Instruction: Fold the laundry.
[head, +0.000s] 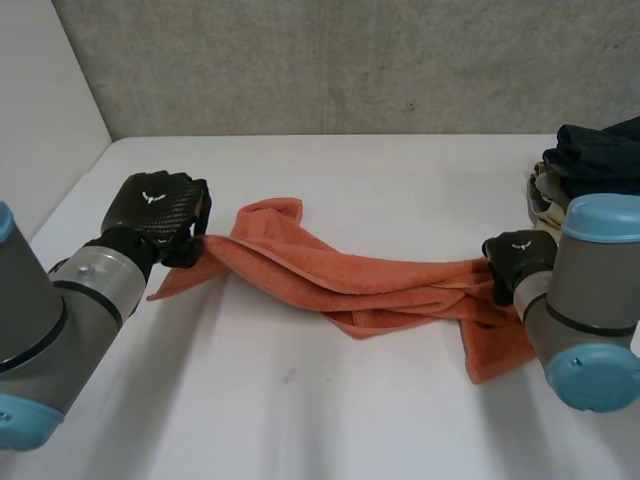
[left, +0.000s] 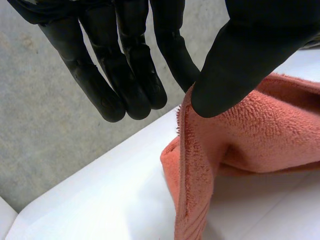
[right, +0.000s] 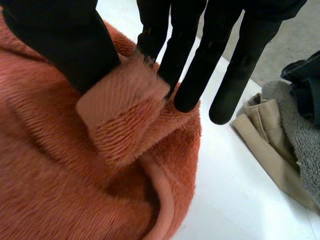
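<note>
Around the middle of the white counter (head: 300, 400), both arms reach to one orange towel (head: 340, 275).

Left hand (head: 155, 215): the thumb pinches the towel's left end against straight fingers (left: 172, 55), with that edge lifted off the counter.

Right hand (head: 518, 255): the thumb clamps a folded corner of the right end against its fingers (right: 192, 65).

The towel lies rumpled and twisted between the hands, its middle resting on the counter. Judgement: it is held by opposite ends so it can be drawn flat before folding.

Farther off, beyond the right hand, is a pile of unfolded clothes (head: 590, 160), with bare counter between it and the towel.
</note>
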